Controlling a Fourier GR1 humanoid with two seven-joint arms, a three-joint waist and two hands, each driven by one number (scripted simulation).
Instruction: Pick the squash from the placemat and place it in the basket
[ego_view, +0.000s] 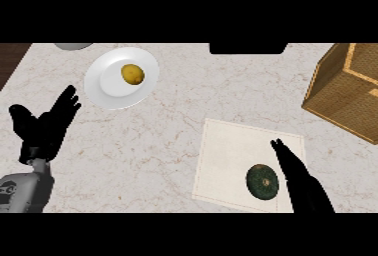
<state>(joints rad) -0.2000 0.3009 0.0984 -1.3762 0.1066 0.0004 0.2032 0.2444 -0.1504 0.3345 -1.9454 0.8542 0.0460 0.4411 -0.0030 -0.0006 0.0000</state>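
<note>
Right hand (299, 175) is just beside squash (261, 182).

A dark green squash (262, 182) lies on a pale placemat (236, 145) on the marble counter (170, 130). The right hand (299, 175) is just beside the squash, with its fingers straight. A brown woven basket (347, 95) stands at the far right. A white plate (111, 82) holds a yellow potato (132, 74). The left hand (48, 125) rests open at the left, fingers up.
</note>
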